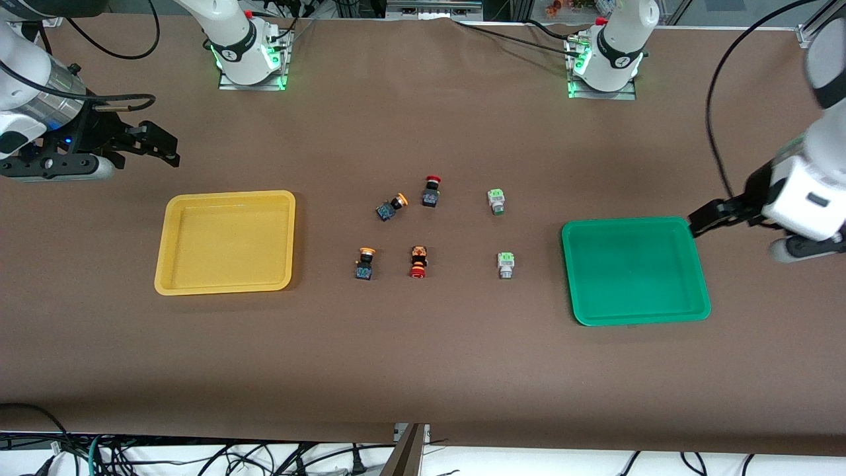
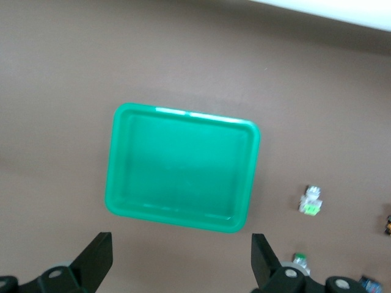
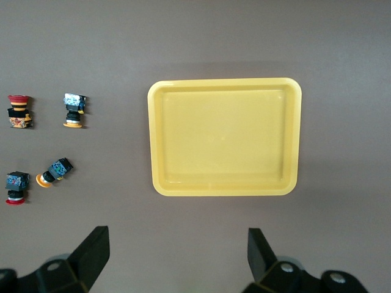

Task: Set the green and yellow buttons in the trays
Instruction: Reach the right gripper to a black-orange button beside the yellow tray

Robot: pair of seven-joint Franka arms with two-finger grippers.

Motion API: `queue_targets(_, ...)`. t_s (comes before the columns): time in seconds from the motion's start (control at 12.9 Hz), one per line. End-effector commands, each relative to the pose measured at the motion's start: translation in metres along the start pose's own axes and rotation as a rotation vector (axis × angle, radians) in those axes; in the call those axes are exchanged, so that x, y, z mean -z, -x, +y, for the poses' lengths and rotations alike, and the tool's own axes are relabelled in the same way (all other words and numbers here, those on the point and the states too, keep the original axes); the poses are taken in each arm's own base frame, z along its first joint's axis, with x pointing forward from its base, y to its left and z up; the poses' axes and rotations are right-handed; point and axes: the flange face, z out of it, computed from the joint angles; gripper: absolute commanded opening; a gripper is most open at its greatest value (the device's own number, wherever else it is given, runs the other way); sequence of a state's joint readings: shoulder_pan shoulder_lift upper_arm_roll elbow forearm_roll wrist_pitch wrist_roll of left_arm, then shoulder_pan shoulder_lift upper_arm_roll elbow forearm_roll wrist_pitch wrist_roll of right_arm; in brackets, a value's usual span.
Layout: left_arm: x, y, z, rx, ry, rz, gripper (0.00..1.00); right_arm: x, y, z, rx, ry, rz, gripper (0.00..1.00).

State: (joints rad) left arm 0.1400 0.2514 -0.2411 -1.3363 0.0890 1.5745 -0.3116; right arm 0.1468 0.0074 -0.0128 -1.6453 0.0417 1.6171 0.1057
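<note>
I am holding my left hand [image 2: 177, 265] up in the air with its fingers spread wide and nothing between them, just off the rim of the shallow green plastic tray [image 1: 687, 311], at the left arm's end of the tabletop [image 1: 423, 370]. My right hand [image 3: 177, 259] is hanging the same way, fingers wide apart and gripping nothing, over bare cloth near the shallow yellow plastic tray [image 1: 225, 287] at the right arm's end. Both trays are lying bare inside.

Between the trays, well apart from either hand, the buttons are sitting in two loose rows. The two pale green-and-white push-buttons [image 1: 496, 201] [image 1: 505, 264] are lying closest to the green tray and to my left hand. The two dark-bodied buttons with yellow-orange caps [image 1: 391, 207] [image 1: 364, 262] are lying closest to the yellow tray and to my right hand; one is tilting on its side. The two red-capped dark buttons [image 1: 431, 190] [image 1: 418, 262] are sitting between those pairs.

A brown cloth is covering the tabletop. Black cables [image 1: 198, 456] are trailing below its edge nearest the front camera.
</note>
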Motion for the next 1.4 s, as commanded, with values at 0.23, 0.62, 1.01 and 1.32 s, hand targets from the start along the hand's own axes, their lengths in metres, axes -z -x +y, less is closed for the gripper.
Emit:
queue_targets(0.23,0.000,0.048,-0.039,-0.095,-0.025,-0.142,1.00,-0.006,-0.003,-0.007,0.018,0.018,-0.046,1.00)
queue_targets(0.62,-0.004,0.058,-0.027,-0.111,0.030,-0.154,1.00,-0.082,-0.042,-0.061,-0.069,0.022,-0.068,1.00)
queue_targets(1.01,-0.018,0.050,-0.025,-0.112,0.033,-0.153,1.00,-0.248,-0.091,-0.169,-0.272,-0.046,-0.007,1.00)
queue_targets(1.32,-0.065,0.050,0.011,-0.147,0.051,-0.151,1.00,-0.362,-0.090,-0.246,-0.369,-0.091,0.081,1.00)
